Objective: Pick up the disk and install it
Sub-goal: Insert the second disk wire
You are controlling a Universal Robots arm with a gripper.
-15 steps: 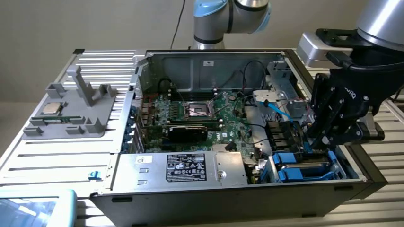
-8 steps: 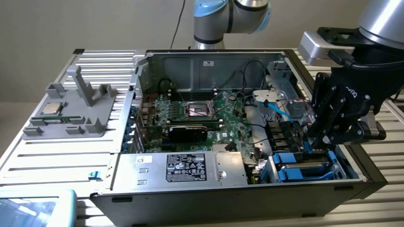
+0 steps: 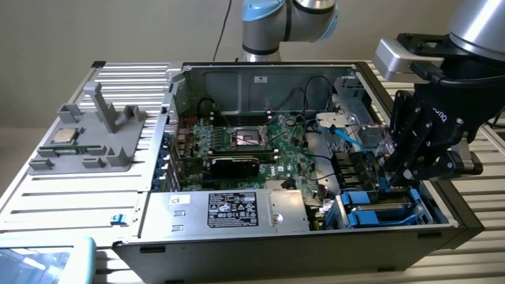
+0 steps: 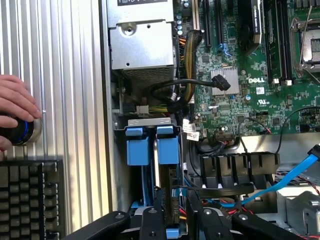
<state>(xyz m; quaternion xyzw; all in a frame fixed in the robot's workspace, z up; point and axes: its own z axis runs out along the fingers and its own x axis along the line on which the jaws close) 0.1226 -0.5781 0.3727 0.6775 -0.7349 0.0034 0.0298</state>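
Hanging over the open computer case (image 3: 442, 228), the gripper (image 3: 410, 171) sits at the case's corner at the exterior view's right, near the front edge, right above the blue drive bays (image 3: 377, 208). In the wrist view the black fingers (image 4: 150, 222) stand part open around the disk (image 4: 172, 212), edge-on between them; its blue frame peeks out just below the fingers. Disk is partly down in the drive cage, just beside two blue carriers (image 4: 150, 147) already seated there. Jaws part-closed around it, not fully together.

Green motherboard (image 3: 252, 142) fills the case's middle, processor socket (image 3: 251, 136) open. Silver power supply box (image 3: 229, 210) with black label sits along the case's front edge, with a gap of cables between it and the drive cage. Blue data cable (image 4: 287, 177) runs across near the cage.

Outside the case, on the slatted table (image 3: 71, 195), a grey holder (image 3: 94, 139) carries a small square chip (image 3: 66, 135), well apart from the gripper. A person's hand (image 4: 15, 105) rests on a round knob (image 4: 20, 132) beside a keyboard (image 4: 30, 197).
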